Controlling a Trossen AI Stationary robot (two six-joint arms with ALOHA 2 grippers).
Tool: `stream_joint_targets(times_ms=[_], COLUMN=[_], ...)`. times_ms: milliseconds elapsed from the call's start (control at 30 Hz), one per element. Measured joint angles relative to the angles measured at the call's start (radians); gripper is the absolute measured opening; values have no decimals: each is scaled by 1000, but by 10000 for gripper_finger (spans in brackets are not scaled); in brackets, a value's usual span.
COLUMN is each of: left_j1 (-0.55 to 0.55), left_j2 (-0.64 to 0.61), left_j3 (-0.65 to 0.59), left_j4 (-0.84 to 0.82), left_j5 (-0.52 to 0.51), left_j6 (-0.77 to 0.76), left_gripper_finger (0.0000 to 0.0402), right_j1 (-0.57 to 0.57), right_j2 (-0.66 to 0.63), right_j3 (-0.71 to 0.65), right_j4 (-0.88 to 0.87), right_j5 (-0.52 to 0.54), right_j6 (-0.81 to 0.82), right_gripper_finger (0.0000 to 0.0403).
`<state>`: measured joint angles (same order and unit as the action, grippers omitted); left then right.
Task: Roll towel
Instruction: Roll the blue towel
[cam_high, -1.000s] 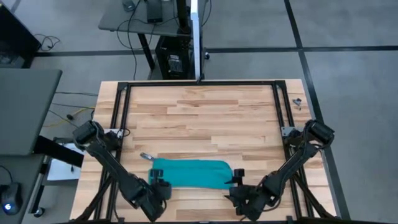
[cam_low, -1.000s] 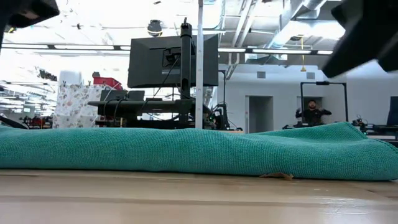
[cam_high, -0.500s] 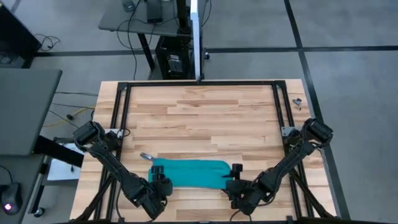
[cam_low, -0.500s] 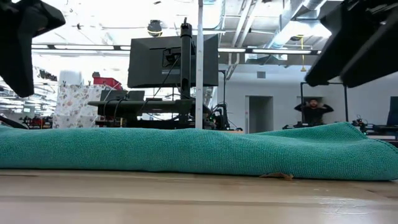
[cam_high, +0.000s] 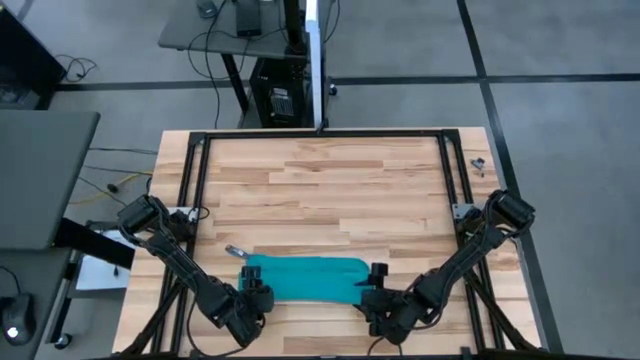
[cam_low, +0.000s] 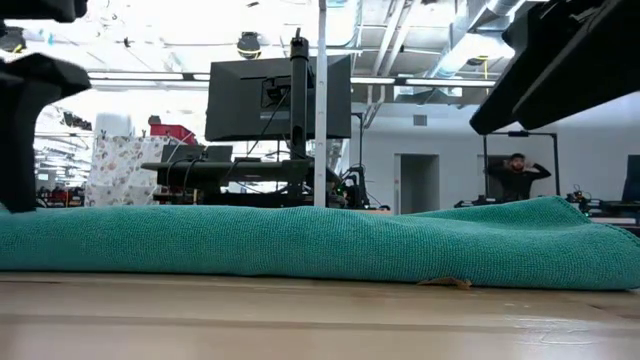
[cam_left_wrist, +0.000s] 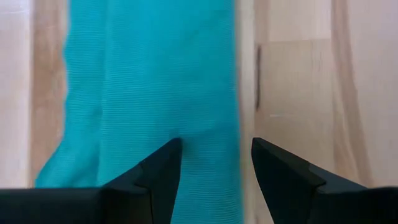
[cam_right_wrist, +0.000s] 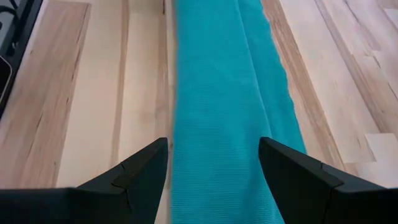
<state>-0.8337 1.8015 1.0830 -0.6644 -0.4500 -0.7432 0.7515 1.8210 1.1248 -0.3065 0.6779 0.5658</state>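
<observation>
We see a wooden table (cam_high: 330, 190) from above, with the towel (cam_high: 305, 277) lying as a long, low, partly folded teal strip near its front edge. Our left gripper (cam_high: 258, 297) sits at the towel's left end and our right gripper (cam_high: 373, 290) at its right end. Both stand open and hold nothing; each wrist view shows the cloth between the spread fingers (cam_left_wrist: 163, 168) and running out under one of them. Over the last second, the left gripper has crept lower toward the towel, and it has opened a little wider. The towel itself has not moved. We judge this as lining up for a fresh grab, with the rolling mostly ahead.
</observation>
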Motion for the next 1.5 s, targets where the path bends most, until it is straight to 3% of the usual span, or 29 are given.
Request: stream_joint_targets(times_ms=[267,467,733,1033,1167,1300,1400,1500], left_j1=[-1,-1,0,3,15,32,34,29], left_j2=[-2,-4,-2,-1,0,-3,-18,-58], left_j3=[-73,-82,-82,-84,-84,-85,-85,-86], left_j4=[38,42,45,48,49,45,45,78], left_j5=[-3,-7,-4,-23,-22,18,75,212], left_j6=[23,20,-14,-18,-37,-73,-156,-216], left_gripper_finger=[180,180,180,176,128,29,15,10], right_j1=[-9,-8,-28,-30,-38,-43,-46,-43], right_j2=[3,87,176,189,189,180,149,109], right_j3=[0,0,0,3,3,3,0,-2], right_j4=[9,70,45,30,27,23,19,32], right_j5=[-47,-64,-31,-25,-103,-190,-266,-381], right_j6=[-35,-143,-145,-113,-36,49,103,150], right_gripper_finger=[244,244,244,239,194,91,19,16])
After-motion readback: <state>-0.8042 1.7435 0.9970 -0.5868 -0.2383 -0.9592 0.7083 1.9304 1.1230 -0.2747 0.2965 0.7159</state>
